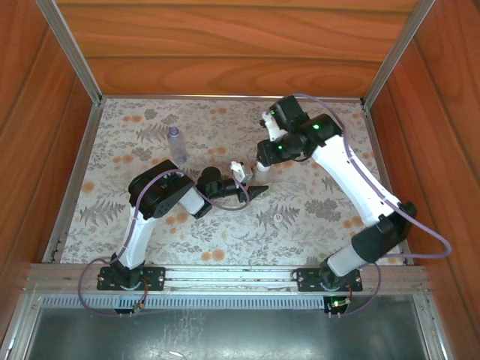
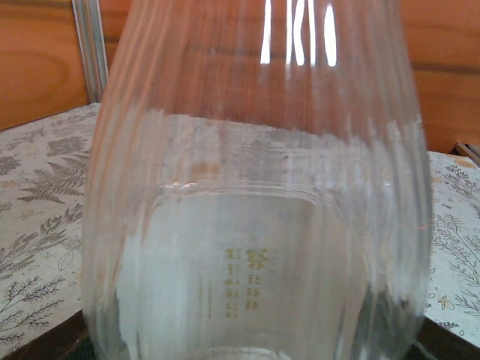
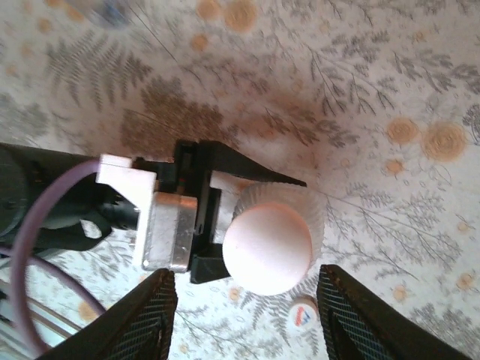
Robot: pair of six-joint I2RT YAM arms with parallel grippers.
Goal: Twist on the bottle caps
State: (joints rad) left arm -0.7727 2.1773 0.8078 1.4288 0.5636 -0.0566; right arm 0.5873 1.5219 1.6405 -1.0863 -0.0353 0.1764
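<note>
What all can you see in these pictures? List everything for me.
clear bottle: one, clear with faint yellowish print, gripped mid-table
white cap: one, white and ribbed, on top of the clear bottle
lilac bottle: one, bluish-lilac, standing far left on the table
small cap: one, whitish, lying on the table beside the held bottle
table: one, floral beige cover
wooden walls: brown, around the table
arms: two, white and black, left and right
left fingers: black, closed on the clear bottle
right fingers: black, apart on either side of the white cap
</note>
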